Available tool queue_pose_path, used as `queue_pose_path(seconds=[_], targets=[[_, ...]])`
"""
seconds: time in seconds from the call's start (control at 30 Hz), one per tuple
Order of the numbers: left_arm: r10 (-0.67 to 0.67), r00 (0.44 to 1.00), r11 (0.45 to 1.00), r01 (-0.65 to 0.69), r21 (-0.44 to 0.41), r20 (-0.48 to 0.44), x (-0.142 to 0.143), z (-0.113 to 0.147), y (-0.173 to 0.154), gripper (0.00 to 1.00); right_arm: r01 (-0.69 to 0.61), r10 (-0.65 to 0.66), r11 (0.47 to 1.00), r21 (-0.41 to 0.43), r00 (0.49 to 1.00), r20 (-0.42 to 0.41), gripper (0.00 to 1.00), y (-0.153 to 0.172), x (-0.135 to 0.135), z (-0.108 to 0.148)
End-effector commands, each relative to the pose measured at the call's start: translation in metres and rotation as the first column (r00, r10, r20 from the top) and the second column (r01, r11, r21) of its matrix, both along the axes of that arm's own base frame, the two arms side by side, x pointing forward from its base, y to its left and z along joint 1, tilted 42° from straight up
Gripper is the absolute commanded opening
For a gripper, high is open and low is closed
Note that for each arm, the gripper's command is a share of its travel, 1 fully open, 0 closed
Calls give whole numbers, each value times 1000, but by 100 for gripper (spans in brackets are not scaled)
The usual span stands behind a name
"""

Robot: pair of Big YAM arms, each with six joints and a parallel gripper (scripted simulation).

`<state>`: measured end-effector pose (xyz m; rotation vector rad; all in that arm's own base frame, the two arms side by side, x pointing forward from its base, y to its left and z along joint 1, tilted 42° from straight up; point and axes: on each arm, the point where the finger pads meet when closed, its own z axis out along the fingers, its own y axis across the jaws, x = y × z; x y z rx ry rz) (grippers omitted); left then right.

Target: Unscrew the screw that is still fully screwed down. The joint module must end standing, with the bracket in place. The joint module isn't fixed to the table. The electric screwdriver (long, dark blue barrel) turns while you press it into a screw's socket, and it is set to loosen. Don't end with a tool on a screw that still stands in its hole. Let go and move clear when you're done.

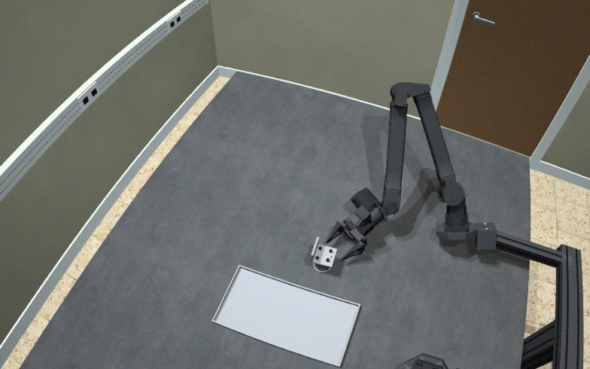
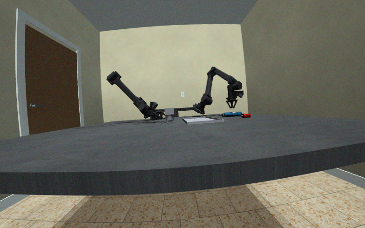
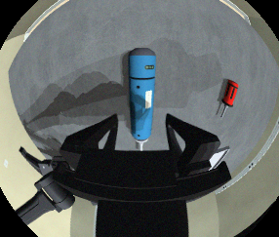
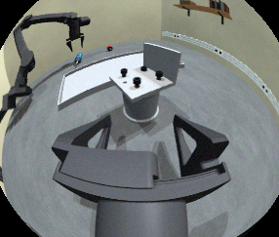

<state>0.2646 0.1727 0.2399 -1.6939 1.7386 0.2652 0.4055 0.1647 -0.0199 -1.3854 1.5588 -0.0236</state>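
The joint module (image 4: 140,105) (image 2: 169,118) stands upright with the white bracket (image 4: 150,88) (image 1: 323,263) (image 2: 169,111) on top. Black screws stand in the bracket; three show raised heads, and the screw (image 4: 143,68) beside the upright plate looks lower. My right gripper (image 4: 141,118) (image 1: 335,251) is open and empty, close beside the module, not around it. The blue electric screwdriver (image 3: 140,87) (image 2: 232,113) (image 4: 78,58) lies on the table. My left gripper (image 3: 142,116) (image 2: 231,107) (image 4: 77,50) is open above it, one finger to each side in the left wrist view, not touching it.
A red hand screwdriver (image 3: 231,93) (image 2: 246,115) (image 4: 109,48) lies near the electric one. A shallow white tray (image 1: 288,316) (image 2: 203,120) (image 4: 84,87) lies between the module and the tools. Part of the left arm's base (image 1: 425,361) shows at the bottom of the top view.
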Motion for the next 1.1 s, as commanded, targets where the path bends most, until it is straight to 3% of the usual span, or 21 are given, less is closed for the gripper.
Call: queue_pose_path(seconds=[0.0,0.6,0.77,1.07], targets=[[13,1000,1000,-13,-18,-25,-3,-9,0,65,-27,26,1000,-9,1000,-6,86,7,-7,-1],[13,1000,1000,-13,-18,-25,-3,-9,0,65,-17,17,1000,8,1000,5,86,18,9,-8],[13,1000,1000,-13,-18,-25,-3,-9,0,65,-6,6,1000,13,1000,21,86,13,12,1],[13,1000,1000,-13,-18,-25,-3,-9,0,65,-13,13,1000,9,1000,10,86,24,18,-11]])
